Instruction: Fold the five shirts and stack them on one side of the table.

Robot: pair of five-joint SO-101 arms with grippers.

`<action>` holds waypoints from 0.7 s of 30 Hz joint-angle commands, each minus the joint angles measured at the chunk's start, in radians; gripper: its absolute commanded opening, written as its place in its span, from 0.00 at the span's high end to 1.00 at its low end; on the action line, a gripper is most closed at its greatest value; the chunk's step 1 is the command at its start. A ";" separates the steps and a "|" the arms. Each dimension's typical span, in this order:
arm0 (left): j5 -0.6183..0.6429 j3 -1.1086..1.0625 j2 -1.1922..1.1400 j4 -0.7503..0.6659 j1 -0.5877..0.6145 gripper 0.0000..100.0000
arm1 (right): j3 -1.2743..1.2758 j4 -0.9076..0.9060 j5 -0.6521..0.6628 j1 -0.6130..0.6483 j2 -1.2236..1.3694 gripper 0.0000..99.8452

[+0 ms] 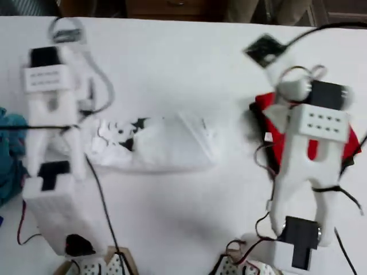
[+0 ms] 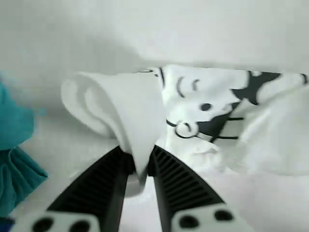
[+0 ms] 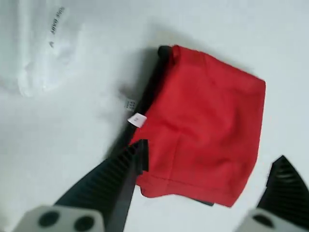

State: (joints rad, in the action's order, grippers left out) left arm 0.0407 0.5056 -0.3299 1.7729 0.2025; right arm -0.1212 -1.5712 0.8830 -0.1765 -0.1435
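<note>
You have a white bench (image 2: pixel 145 29) stretching away past the left gripper (image 2: pixel 139 155); brown wooden furniture (image 1: pixel 172 7) stands beyond its far edge.

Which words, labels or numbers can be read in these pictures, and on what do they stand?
On the white shirt: a short line of dark print, too blurred to read.
On the red shirt: a small white tag at its edge, too small to read.

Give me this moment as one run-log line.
left end effector: shut on white shirt | right end effector: open above folded red shirt | teal shirt: bunched, unfolded
</note>
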 commanded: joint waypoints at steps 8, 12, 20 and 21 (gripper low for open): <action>-0.011 -0.013 0.135 -0.029 -0.463 0.98 | -0.005 0.015 0.006 -0.395 -0.054 0.61; -0.009 -0.022 0.132 -0.068 -0.586 0.98 | -0.005 0.015 0.009 -0.449 -0.054 0.61; -0.015 -0.016 -0.086 -0.160 -0.632 0.98 | -0.009 0.008 0.009 -0.493 -0.056 0.61; -0.015 -0.013 -0.124 -0.164 -0.632 0.98 | -0.009 0.010 0.009 -0.503 -0.056 0.61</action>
State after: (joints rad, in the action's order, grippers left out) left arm 0.0330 0.4826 -0.3882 1.6379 -0.4219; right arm -0.1212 -1.5681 0.8892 -0.6536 -0.1435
